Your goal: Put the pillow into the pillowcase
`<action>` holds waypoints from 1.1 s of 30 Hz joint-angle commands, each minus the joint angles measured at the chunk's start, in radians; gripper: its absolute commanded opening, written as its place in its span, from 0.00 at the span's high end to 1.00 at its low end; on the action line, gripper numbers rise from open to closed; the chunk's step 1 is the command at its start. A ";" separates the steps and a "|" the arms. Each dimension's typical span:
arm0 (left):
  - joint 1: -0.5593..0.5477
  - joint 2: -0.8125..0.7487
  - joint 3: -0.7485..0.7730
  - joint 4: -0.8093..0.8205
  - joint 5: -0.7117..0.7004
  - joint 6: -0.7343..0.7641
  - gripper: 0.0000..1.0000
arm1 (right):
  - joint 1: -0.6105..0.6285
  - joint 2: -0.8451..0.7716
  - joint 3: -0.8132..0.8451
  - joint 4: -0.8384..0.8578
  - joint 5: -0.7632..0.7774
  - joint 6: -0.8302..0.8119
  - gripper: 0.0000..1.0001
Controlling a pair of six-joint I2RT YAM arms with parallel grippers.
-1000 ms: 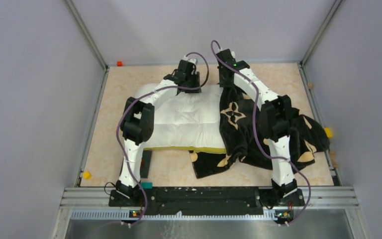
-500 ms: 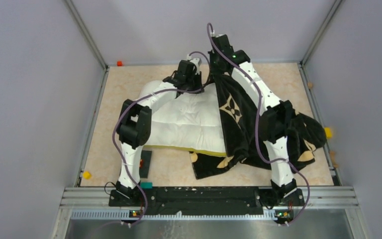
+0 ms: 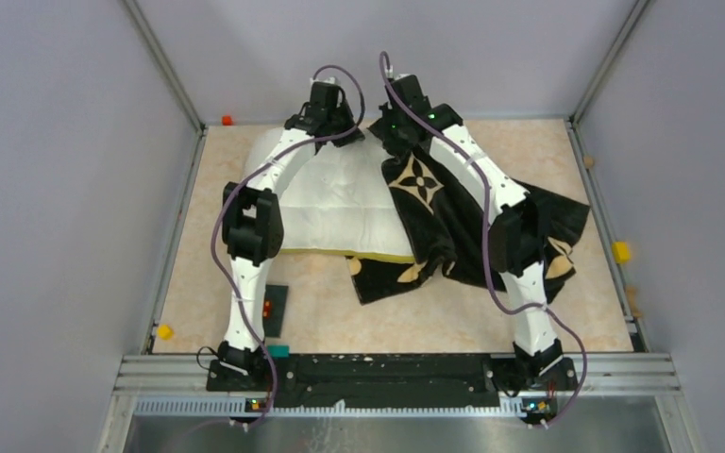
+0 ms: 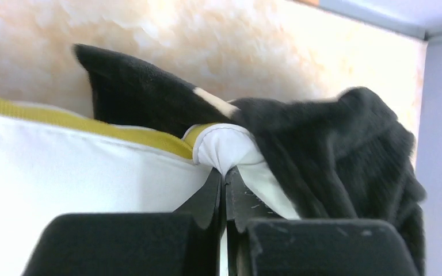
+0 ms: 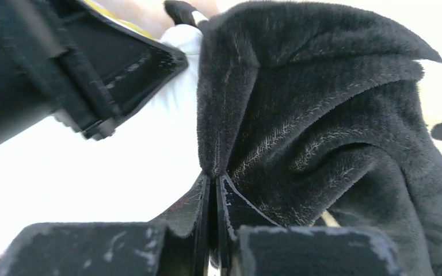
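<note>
The white pillow [image 3: 335,203] with a yellow band lies at the table's middle left. Its right part is inside the black flower-print pillowcase [image 3: 453,212], which spreads to the right. My left gripper [image 3: 340,121] is shut on the pillow's far corner [image 4: 224,146], lifted at the back. My right gripper [image 3: 389,132] is shut on the pillowcase's rim [image 5: 216,115] right beside it. In the right wrist view the left gripper's fingers [image 5: 126,63] hold white fabric next to the black fabric. The pillowcase [image 4: 334,149] drapes over the pillow corner in the left wrist view.
A small dark card [image 3: 274,310] lies near the left arm's base. Small coloured blocks sit by the edges: red [image 3: 227,121] at back left, yellow [image 3: 164,331] at front left, yellow [image 3: 621,252] at right. Grey walls enclose the table.
Both grippers have moved back and left, lifting. The pillow shifted left and back, and the pillowcase was drawn leftward further over the pillow's right end.
</note>
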 commanded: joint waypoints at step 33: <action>-0.145 -0.423 -0.812 0.125 -0.002 0.100 0.31 | 0.138 -0.418 -0.786 0.147 0.200 0.052 0.83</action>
